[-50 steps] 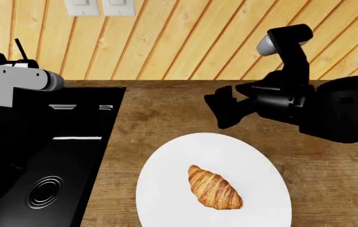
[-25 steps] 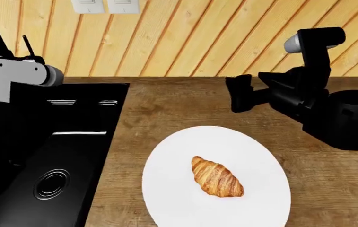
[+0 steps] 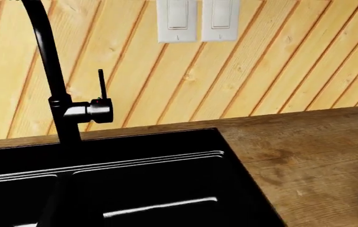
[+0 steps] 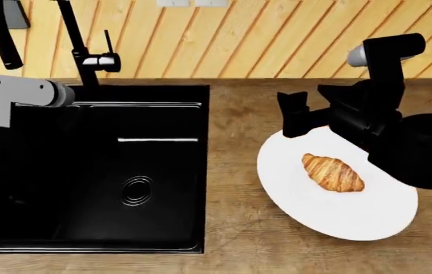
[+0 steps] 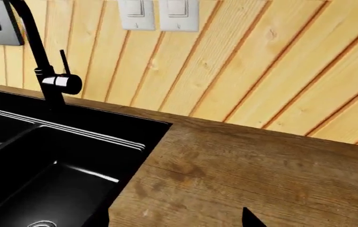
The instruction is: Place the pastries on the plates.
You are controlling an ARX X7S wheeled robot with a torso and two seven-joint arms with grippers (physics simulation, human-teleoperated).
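A single croissant [image 4: 333, 172] lies on the white plate [image 4: 368, 220] at the lower right of the head view, on the wooden desk [image 4: 235, 114] just right of the black sink [image 4: 94, 171]. The right end effector [image 4: 295, 114] hangs over the plate's upper left rim, apart from the croissant and holding nothing, but whether its jaws are open or closed cannot be told. The left arm's grey link [image 4: 14, 97] sits at the left edge above the sink, its end effector out of sight, with the black faucet [image 4: 86, 57] against the slatted wood wall [image 4: 277, 34] at upper left.
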